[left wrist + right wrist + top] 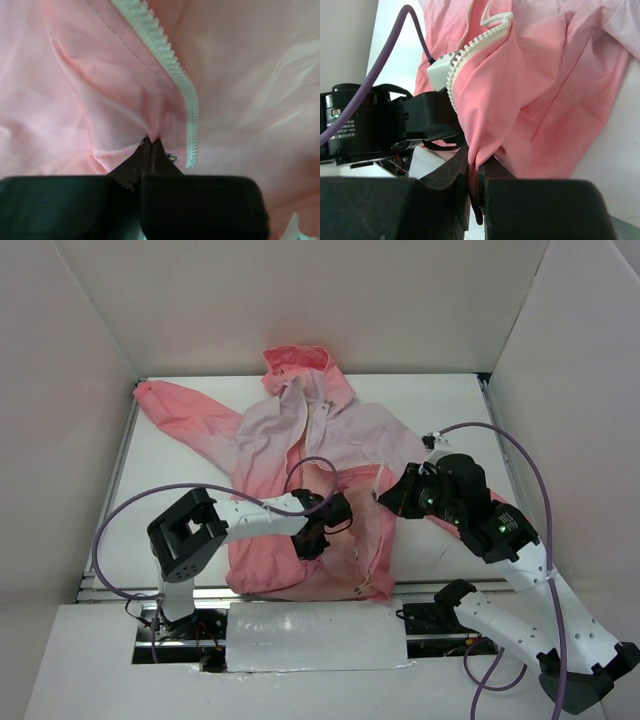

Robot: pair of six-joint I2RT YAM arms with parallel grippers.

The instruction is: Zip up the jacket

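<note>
The jacket (290,440) lay face-up and unzipped on the white tabletop (450,405), the left pincer (151,144) clamped tight on a fold of pink fabric just beside the white zipper (165,55), the right pincer (474,170) nipping the opposite front edge.

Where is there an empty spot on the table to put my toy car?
Bare table shows at the far right corner, beside the jacket, and on the left, nearer than its outstretched sleeve. The near middle is crowded: the left gripper and right gripper pinch the jacket there.
</note>
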